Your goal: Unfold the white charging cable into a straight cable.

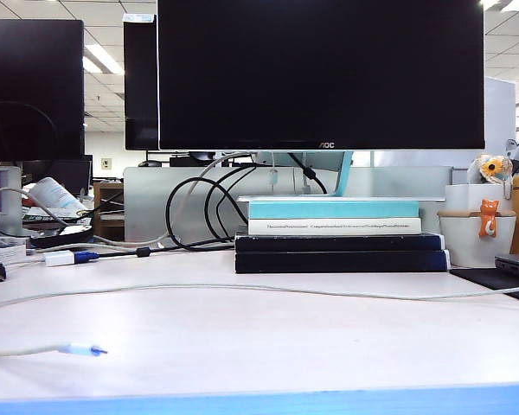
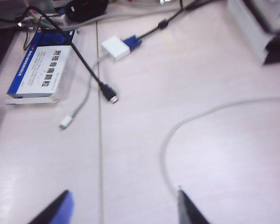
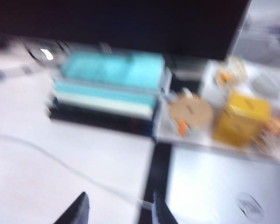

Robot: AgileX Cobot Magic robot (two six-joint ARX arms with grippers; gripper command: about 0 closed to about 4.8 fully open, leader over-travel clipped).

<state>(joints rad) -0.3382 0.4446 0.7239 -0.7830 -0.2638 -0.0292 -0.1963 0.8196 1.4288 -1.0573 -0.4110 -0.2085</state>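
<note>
The big black monitor (image 1: 320,73) fills the back of the desk, with "AOC" legible on its lower bezel. Under it sits a stack of books (image 1: 339,235), turquoise on top, then a white one whose spine text is too small to read, then two dark ones.

The white charging cable (image 1: 242,288) lies across the pale table (image 1: 242,346) with its long axis running side to side in the exterior view, nearly straight over most of its span. At the left it doubles back, and one plug end (image 1: 85,349) lies nearer the front edge, tip pointing right.

In the left wrist view a blue-and-white box (image 2: 39,70) carries Chinese characters (the large ones legible), near a white adapter (image 2: 115,48) with a blue plug.

The left gripper (image 2: 123,207) hangs over the table, jaws apart, holding nothing; the cable curves close by one fingertip. The right gripper (image 3: 116,210) is likewise parted and empty above the cable, in a heavily blurred view.
</note>
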